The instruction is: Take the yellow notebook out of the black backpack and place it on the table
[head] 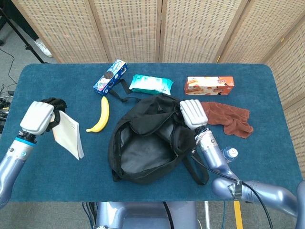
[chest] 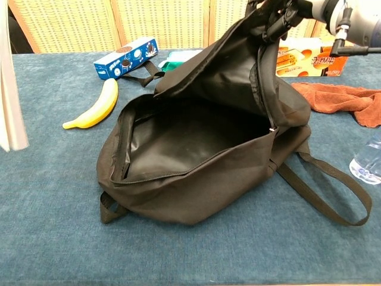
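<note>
The black backpack (head: 143, 149) lies open in the middle of the blue table (head: 267, 95), its inside dark and bare in the chest view (chest: 178, 140). My left hand (head: 40, 117) grips the notebook (head: 68, 134) by its upper end at the table's left side, well clear of the bag. The notebook shows a pale cover and hangs tilted; only its edge (chest: 11, 101) shows in the chest view. I cannot tell whether it touches the table. My right hand (head: 192, 113) holds the bag's upper flap raised; in the chest view the right hand (chest: 284, 11) sits at the top edge.
A banana (head: 100, 114) lies between the notebook and the bag. Along the back are a blue cookie box (head: 110, 76), a teal wipes pack (head: 150, 84) and an orange box (head: 208, 85). A brown cloth (head: 231, 117) and a water bottle (head: 229, 153) lie right of the bag.
</note>
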{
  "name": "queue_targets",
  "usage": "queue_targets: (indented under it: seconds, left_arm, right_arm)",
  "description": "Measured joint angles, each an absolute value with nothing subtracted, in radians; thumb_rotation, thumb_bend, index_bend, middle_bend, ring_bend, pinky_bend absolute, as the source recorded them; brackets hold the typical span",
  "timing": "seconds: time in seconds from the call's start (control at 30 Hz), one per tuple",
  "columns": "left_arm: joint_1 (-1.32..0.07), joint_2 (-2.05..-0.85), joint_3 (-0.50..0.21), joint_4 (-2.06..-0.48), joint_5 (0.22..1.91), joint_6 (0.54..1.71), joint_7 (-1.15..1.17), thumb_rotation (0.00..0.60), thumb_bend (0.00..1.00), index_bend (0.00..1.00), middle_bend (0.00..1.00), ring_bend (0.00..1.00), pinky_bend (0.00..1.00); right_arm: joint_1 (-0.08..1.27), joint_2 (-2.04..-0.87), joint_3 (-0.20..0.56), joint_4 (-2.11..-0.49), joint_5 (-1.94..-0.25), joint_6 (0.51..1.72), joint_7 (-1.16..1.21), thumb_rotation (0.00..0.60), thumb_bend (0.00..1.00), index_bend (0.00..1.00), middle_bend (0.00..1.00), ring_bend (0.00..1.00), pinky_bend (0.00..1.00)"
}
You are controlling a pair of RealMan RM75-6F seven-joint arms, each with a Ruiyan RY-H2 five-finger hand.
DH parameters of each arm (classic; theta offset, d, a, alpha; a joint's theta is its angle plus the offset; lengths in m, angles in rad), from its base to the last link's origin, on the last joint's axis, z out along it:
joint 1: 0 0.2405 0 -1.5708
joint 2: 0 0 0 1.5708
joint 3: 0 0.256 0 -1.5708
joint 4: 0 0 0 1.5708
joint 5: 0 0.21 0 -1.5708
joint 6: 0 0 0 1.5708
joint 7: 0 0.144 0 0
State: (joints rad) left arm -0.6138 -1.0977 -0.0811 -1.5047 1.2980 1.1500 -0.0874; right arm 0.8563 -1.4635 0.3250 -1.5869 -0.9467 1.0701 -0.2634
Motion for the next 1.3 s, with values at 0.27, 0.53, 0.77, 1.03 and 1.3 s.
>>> queue_targets:
  seconds: [0.27,0.53,0.77,1.03,1.3]
  left_arm:
    - [-0.658,-1.186,-0.111,-1.41,0.962,0.966,0.14,0.6,0.48,0.11,0.0,0.0,0.24]
    - [-0.69,-1.263,-0.165,-1.379,0.801,0.986,0.304,0.6,0.21,0.0,0.0,0.0,0.2]
    - [-0.657,-1.232,-0.191,-1.434,0.921,1.047,0.202,0.6,0.21,0.0,0.0,0.0,0.2]
    - [-0.561,-1.169,-0.184,-1.596,1.024,1.223,0.177,0.6,0.21,0.0,0.0,0.0,0.2]
    - [-0.485,-1.125,-0.174,-1.696,1.096,1.324,0.172,0.6,0.22,0.0,0.0,0.0,0.2]
  right_arm:
    - [0.846,-1.469,0.313,-1.56,-0.964,1.058,-0.251,0.6,0.56,0.65,0.67,0.56,0.6]
    - [0.832,-1.465,0.305,-1.548,-0.987,1.049,-0.225,0.6,0.56,0.65,0.67,0.56,0.6]
    - [0.811,-1.433,0.287,-1.584,-1.063,1.054,-0.192,0.6,0.57,0.65,0.67,0.56,0.6]
    - [0.767,-1.357,0.199,-1.63,-1.308,1.059,-0.038,0.6,0.0,0.29,0.17,0.1,0.36]
    - [0.725,-1.249,0.07,-1.646,-1.624,1.101,0.166,0.6,0.0,0.2,0.0,0.0,0.14]
